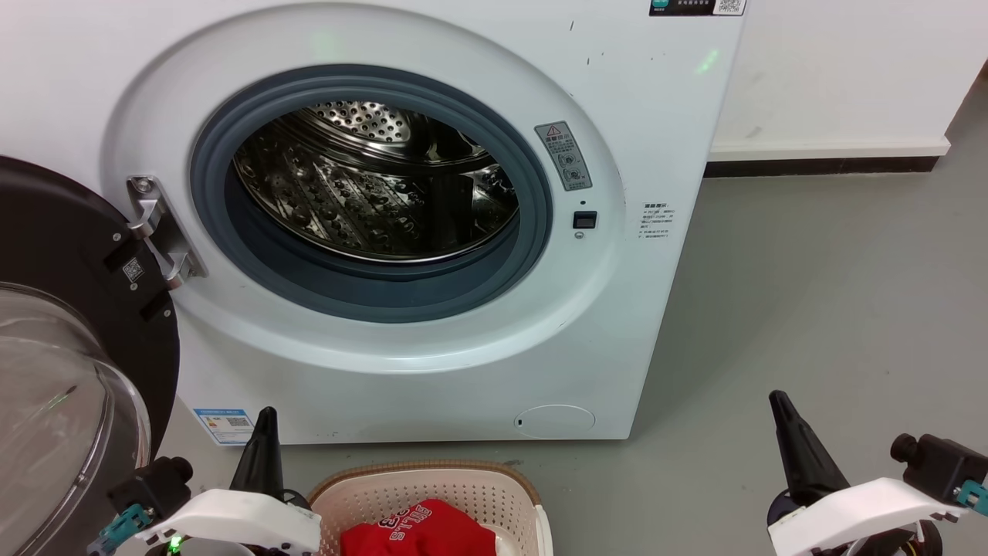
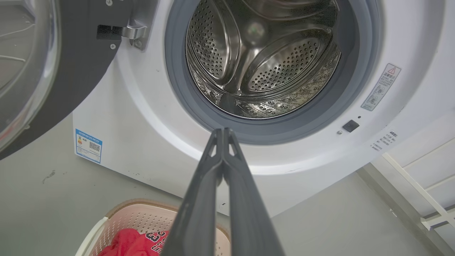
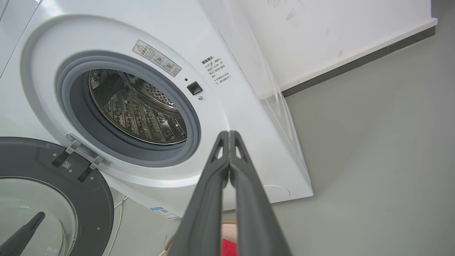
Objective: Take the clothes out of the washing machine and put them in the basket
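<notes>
Grey floor [image 1: 810, 309]; near basket [image 1: 432, 490] holds jersey [image 1: 421, 529]; drum [image 1: 363, 201] looks empty. Left gripper [image 2: 223, 132] and right gripper [image 3: 229, 134] closed, empty: park clear, recheck drum.

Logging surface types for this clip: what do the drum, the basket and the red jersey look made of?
Drum: polished steel by its look, mirror-bright and perforated. Basket: cream moulded plastic, matte, with punched holes; its brown rim looks woven, likely moulded too. Jersey: soft fabric, matte, creased, with white lettering.
</notes>
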Available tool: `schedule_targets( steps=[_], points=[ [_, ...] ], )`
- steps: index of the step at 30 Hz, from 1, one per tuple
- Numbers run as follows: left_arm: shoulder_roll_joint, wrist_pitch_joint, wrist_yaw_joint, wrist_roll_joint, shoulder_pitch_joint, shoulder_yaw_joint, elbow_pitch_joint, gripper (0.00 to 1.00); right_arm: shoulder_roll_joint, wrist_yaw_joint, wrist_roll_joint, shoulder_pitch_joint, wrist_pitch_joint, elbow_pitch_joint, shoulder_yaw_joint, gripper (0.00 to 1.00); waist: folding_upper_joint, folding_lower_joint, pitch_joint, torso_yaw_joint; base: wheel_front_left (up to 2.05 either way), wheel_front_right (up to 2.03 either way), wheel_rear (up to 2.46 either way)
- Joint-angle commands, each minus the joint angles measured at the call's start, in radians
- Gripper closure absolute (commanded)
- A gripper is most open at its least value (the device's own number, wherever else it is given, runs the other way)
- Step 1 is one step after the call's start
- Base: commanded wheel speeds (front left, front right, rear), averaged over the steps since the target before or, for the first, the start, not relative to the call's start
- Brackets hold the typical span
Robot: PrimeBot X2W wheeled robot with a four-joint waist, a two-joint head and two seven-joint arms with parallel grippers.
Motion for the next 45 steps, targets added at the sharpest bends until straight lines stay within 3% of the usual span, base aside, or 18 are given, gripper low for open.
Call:
schedule_targets(
  steps=[1,45],
  points=[
    [0.003,0.008,-0.007,-0.039,-0.029,0.008,-0.016,1.00,-0.009,0.000,0.045,-0.031,0.003,-0.006,-0.005,1.00,0.0000,-0.0001,0.000,0.001,0.00,0.00,0.00],
    [-0.021,0.145,-0.043,-0.584,-0.066,0.057,-0.011,1.00,-0.017,0.000,0.619,-0.099,0.058,0.077,-0.052,1.00,0.0000,-0.0001,0.012,0.015,0.00,0.00,0.00]
  ],
)
